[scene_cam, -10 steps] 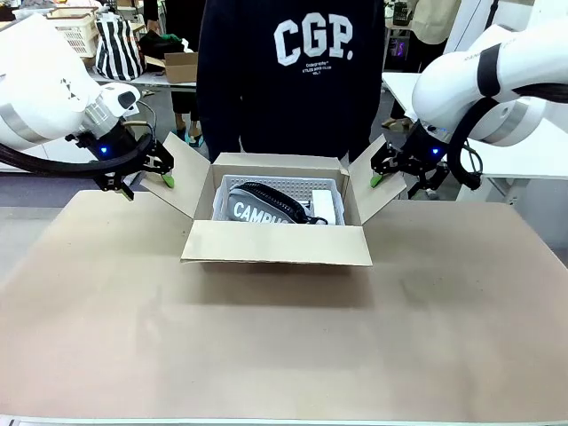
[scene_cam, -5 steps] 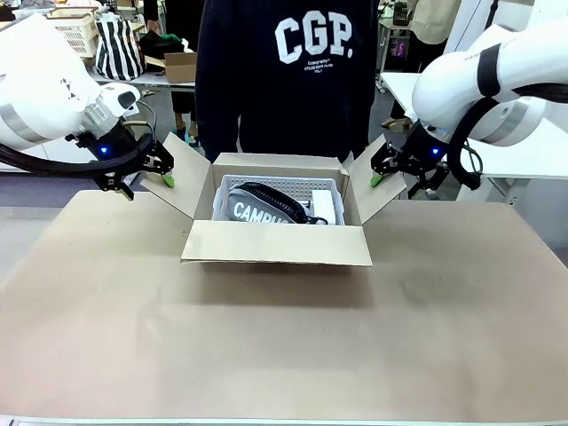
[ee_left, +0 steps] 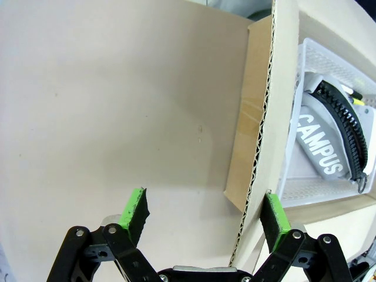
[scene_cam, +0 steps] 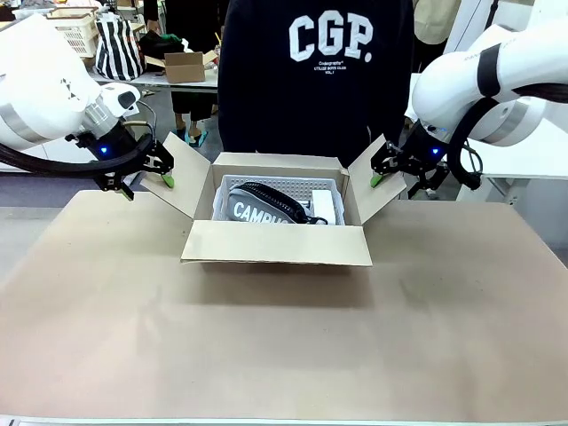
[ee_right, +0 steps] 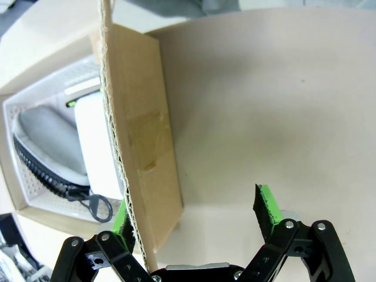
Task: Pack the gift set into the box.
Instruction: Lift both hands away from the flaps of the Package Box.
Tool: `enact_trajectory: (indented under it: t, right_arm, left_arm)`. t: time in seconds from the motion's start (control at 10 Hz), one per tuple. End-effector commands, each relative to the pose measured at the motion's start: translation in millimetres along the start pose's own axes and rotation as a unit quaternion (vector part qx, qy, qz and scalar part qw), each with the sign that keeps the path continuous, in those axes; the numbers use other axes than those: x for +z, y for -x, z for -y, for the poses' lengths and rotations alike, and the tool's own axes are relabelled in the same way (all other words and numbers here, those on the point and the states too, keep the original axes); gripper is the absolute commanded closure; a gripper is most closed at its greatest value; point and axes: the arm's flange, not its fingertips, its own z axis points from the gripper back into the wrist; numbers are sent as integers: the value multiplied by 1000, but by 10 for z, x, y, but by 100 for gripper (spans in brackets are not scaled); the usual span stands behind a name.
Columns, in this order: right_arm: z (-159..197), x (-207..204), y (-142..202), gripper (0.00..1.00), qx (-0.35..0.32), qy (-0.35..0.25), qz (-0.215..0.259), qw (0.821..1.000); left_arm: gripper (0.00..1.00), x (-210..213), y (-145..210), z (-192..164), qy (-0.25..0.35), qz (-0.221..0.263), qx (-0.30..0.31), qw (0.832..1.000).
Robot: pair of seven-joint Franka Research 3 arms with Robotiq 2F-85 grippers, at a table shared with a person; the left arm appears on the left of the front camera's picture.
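Observation:
The box (scene_cam: 275,244) stands open at the table's middle with its four flaps spread. Inside it sits the gift set: a white mesh basket (scene_cam: 312,185) holding a grey "CAMPUS" zip pouch (scene_cam: 259,209) and a white item (scene_cam: 323,206). My left gripper (scene_cam: 149,182) is open at the left flap (scene_cam: 184,175). In the left wrist view the flap's corrugated edge (ee_left: 259,117) runs between the left gripper's (ee_left: 204,208) fingers, close against one green pad (ee_left: 275,211). My right gripper (scene_cam: 392,181) is open astride the right flap (ee_right: 141,141), which stands beside one pad of the right gripper (ee_right: 194,211).
A person in a dark "CGP." sweatshirt (scene_cam: 315,80) stands just behind the box at the far edge. Brown paper covers the table (scene_cam: 284,337), with broad flat room in front of the box. A striped bag (scene_cam: 118,46) and small cartons stand in the background.
The person has shifted to the right behind the box. Both arms and the box have stayed where they were.

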Motion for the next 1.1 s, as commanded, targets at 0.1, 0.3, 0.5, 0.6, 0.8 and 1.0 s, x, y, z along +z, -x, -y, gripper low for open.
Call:
enact_trajectory:
  t: [0.1, 0.3, 0.5, 0.6, 0.8, 1.0]
  right_arm:
    - [87, 265, 38, 0, 23, -42, 24, 999]
    - [476, 912, 174, 0, 59, -236, 14, 970]
    - [1016, 1380, 379, 0, 91, -457, -43, 884]
    - [1205, 1471, 459, 0, 22, -512, -55, 857]
    - [1422, 1455, 583, 0, -37, -559, -56, 827]
    - [1356, 1707, 667, 0, 22, -511, -2, 860]
  left_arm:
    - [0, 298, 66, -25, 64, -24, -9, 998]
    - [0, 914, 285, -202, 171, -23, -41, 984]
    - [0, 1425, 554, -550, 313, -6, -57, 948]
    - [0, 1580, 672, -738, 410, -4, -78, 909]
    - [0, 1639, 694, -1007, 503, 11, -44, 863]
    - [0, 1900, 776, -889, 464, 42, -61, 883]
